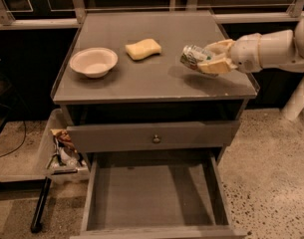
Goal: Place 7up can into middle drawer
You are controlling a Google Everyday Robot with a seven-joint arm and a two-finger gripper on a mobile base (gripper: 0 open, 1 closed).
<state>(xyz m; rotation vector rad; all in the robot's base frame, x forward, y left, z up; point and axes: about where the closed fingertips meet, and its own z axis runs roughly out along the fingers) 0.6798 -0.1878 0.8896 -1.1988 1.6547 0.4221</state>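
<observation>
1. Speckled stone floor (276, 168) surrounds a grey desk (156, 86), with dark glazed panels along the far side. On the floor to the left lies a shallow tray (22, 158) with crumpled litter at its right end.
2. On the desk top a pale bowl (93, 61) sits at the left. A yellow sponge (143, 49) lies a little farther back near the middle. Both are well apart from the work at the right.
3. The gripper (205, 59) reaches in from the right on a white arm (266, 49), over the right part of the desk top. Its fingers (219, 47) are clamped on the 7up can (193, 56), which lies sideways in the grip with its shiny end pointing left. A shadow beneath suggests the can hangs clear of the surface.
4. Below the top is a closed drawer front (121, 137) with a small round knob (156, 139). Under that, the middle drawer (151, 195) stands pulled out toward the near side, its flat grey floor in plain view.
5. The can should be light, and its thin, smooth walls will dent under a hard squeeze and slip under a weak one. The best hold is across the middle of the body, firm but not crushing, which looks like the grip it has now.
6. The carry must probably go out past the near edge of the desk and down in front of the closed drawer front. The can should be lowered close to the drawer floor before it is let go, since a round can set on its side may roll toward a side wall.
</observation>
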